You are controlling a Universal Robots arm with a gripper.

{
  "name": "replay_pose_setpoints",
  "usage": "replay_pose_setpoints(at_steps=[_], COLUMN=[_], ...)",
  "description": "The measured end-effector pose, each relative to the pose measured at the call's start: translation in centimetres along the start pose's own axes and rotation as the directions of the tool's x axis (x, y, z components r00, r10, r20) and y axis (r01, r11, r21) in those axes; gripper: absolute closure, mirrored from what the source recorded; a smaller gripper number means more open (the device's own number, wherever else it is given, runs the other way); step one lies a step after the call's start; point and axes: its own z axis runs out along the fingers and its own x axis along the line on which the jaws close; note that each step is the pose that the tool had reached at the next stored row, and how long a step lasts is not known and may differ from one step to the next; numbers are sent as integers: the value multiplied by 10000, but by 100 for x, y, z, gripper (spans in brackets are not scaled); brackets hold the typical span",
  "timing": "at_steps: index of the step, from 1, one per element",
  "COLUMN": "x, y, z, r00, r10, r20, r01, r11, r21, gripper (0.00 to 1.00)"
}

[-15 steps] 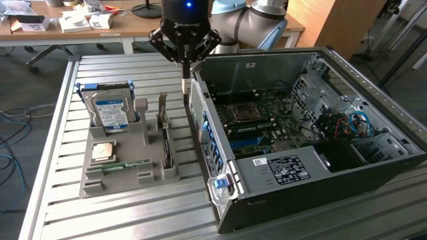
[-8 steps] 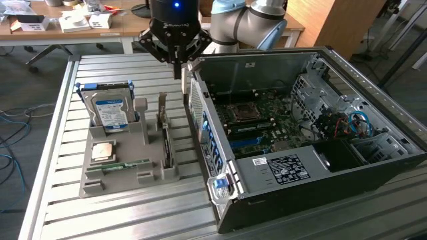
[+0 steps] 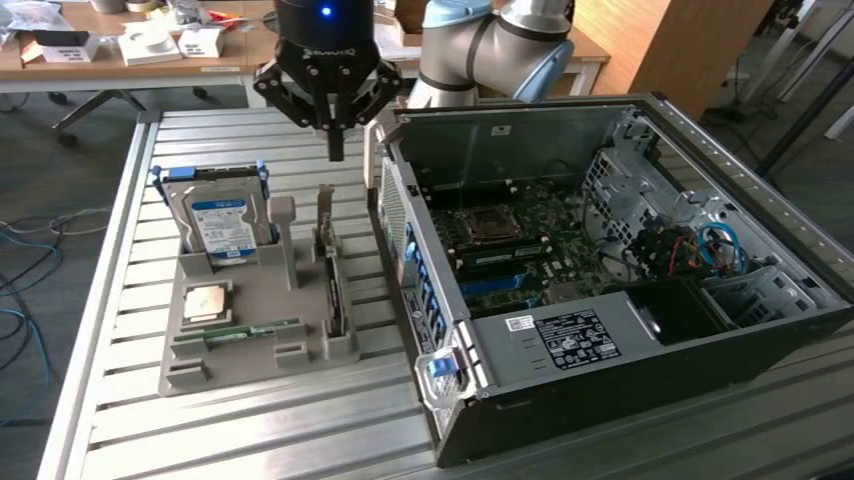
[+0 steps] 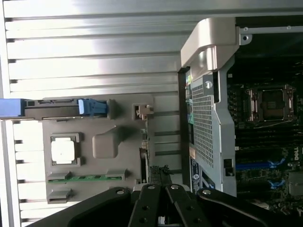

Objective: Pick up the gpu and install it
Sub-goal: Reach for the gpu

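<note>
Legend for you, the operator. The black two-fingered claw (image 3: pixel 335 150) hangs tip-down over the far end of the grey moulded plastic parts tray (image 3: pixel 187 375). Its fingers are pressed fully together and it grips nothing.

The gpu (image 3: pixel 334 285), a thin dark rectangular card with a tan metal bracket at its far end, stands on edge in the tray's slot nearest the open black computer tower (image 3: pixel 641 390). It sits below the claw's tips, clearly apart from them, with its bracket end the part closest to the claw.

On the exterior view's left of the card, the same tray holds:
- a boxy silver hard drive with a blue-white label (image 3: pixel 220 225)
- a square silver processor chip (image 3: pixel 207 300)
- a slim green memory stick (image 3: pixel 240 330)

Tray and tower rest side by side on the slatted aluminium table (image 3: pixel 267 435).
</note>
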Motion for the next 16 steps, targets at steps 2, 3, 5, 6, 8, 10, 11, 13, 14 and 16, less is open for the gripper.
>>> replay_pose_setpoints(at_steps=[2,3,5,6,8,10,11,13,14,16], x=[46,65,100,114,120,121,121,121,122,122], y=[-3,-4,-7,-8,-9,-9,-9,-9,-9,-11], z=[2,2,3,3,3,3,3,3,3,3], r00=[10000,10000,10000,10000,10000,10000,10000,10000,10000,10000], r10=[4,6,8,8,7,7,8,7,8,8], r20=[1,0,1,1,1,1,0,1,1,1], r01=[-4,-6,-8,-8,-7,-7,-8,-7,-8,-8], r11=[10000,10000,10000,10000,10000,10000,10000,10000,10000,10000], r21=[0,0,0,-1,0,0,0,0,0,-1], gripper=[89,89,89,89,89,89,89,89,89,89])
